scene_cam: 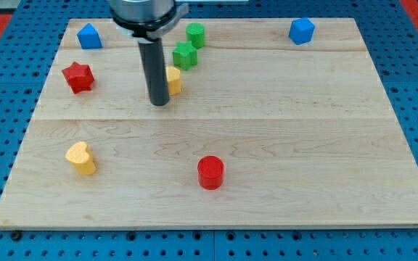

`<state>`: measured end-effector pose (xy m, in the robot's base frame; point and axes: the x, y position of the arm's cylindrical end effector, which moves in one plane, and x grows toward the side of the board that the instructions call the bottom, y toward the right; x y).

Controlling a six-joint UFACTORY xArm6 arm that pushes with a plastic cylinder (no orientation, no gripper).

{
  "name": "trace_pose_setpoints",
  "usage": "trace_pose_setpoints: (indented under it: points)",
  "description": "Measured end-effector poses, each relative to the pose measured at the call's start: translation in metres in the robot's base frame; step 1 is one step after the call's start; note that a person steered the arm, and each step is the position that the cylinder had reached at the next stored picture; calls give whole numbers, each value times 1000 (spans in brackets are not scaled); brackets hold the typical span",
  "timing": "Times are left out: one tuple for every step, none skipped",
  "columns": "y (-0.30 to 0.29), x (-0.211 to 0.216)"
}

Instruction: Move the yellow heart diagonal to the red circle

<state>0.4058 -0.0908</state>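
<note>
The yellow heart (80, 157) lies at the lower left of the wooden board (281, 145). The red circle (210, 172) sits near the bottom middle, well to the heart's right and slightly lower. My tip (159, 102) is at the end of the dark rod in the upper middle of the board, touching or just beside a second yellow block (173, 80) that it partly hides. The tip is far above both the heart and the red circle.
A red star (78, 77) lies at the left. A blue block (88, 36) is at the top left and a blue block (302, 30) at the top right. A green star (184, 55) and a green block (195, 34) sit at the top middle.
</note>
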Motion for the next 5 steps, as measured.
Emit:
trace_pose_setpoints:
  points:
    - [-5, -23]
    - [23, -37]
    - [-22, 6]
    - [-48, -19]
    - [-55, 44]
